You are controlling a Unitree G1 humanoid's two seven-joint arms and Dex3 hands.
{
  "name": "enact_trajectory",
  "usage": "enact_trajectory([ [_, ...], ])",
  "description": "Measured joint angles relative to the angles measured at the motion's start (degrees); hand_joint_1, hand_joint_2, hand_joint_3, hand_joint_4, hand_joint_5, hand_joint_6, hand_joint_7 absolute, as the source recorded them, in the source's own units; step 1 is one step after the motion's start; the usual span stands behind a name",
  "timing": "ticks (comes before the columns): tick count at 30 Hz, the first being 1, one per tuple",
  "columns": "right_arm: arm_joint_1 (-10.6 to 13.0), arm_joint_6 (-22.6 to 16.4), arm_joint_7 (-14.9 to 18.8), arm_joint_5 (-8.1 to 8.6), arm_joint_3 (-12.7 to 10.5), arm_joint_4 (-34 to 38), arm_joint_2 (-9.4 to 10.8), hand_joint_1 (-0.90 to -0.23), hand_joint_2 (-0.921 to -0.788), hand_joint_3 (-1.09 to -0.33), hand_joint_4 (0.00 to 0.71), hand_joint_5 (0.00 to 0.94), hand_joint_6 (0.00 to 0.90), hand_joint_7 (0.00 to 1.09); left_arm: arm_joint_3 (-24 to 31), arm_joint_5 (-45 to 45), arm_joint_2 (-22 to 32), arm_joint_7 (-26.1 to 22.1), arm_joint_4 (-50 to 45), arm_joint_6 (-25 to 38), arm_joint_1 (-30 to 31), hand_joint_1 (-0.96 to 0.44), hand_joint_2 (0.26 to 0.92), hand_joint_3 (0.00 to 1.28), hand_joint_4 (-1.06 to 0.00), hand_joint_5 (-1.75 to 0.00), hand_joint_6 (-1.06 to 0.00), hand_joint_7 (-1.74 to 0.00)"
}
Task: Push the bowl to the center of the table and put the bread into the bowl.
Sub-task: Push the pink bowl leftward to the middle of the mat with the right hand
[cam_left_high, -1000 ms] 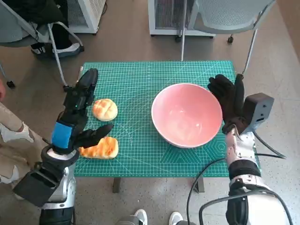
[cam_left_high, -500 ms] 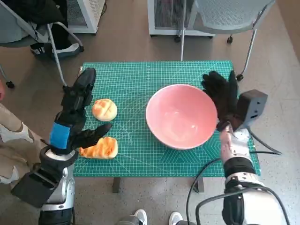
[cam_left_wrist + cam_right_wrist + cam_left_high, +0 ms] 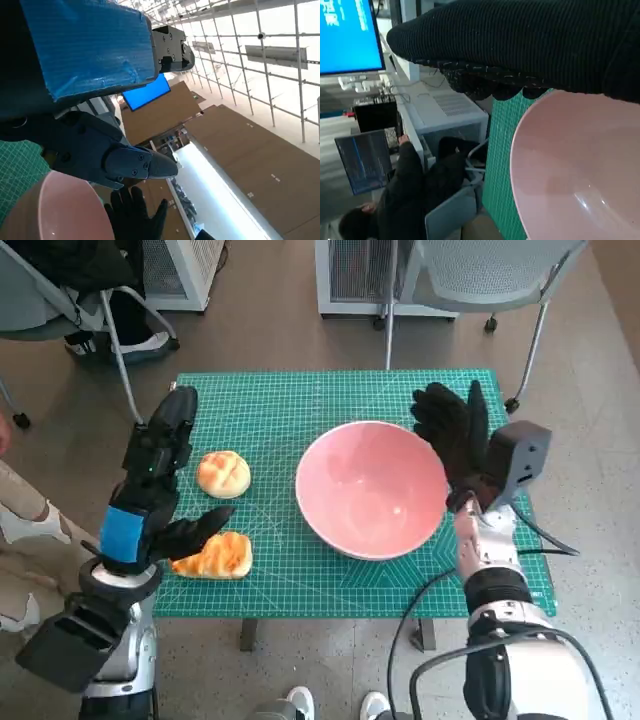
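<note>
A small desk covered by a green gridded cutting mat (image 3: 300,410) is set on a brownish floor (image 3: 270,330), with a grey mesh chair (image 3: 490,270) behind its far right corner, a white perforated cabinet (image 3: 355,275) beside that, and another chair (image 3: 60,300) at the far left. In the left wrist view, a high ceiling of white lattice beams (image 3: 250,45), brown panelled walls (image 3: 260,165) and a blue screen (image 3: 147,92) are shown. In the right wrist view, a blue monitor (image 3: 345,35), a laptop (image 3: 365,160) and a seated person in dark clothing (image 3: 405,200) are seen.
</note>
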Motion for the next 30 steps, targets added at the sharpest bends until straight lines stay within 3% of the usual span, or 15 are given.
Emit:
enact_trajectory([
  [14, -1.29, 0.0, -0.19, -1.05, 0.86, -0.01, 2.11, -0.508, -0.921, -0.829, 0.228, 0.005, 0.304, 0.07, 0.27, 1.0, -0.21, 2.0, -2.2, 0.67, 1.67, -0.57, 0.92, 0.26, -0.01, 0.0, 0.0, -0.31],
  [30, -1.41, 0.0, -0.17, -1.1, 1.43, -0.01, 2.2, -0.52, -0.921, -0.827, 0.234, 0.004, 0.315, 0.07, 0.34, 2.42, -0.42, 3.24, -2.38, 0.73, 2.1, -0.57, 0.921, 0.25, -0.01, 0.0, 0.0, -0.31],
])
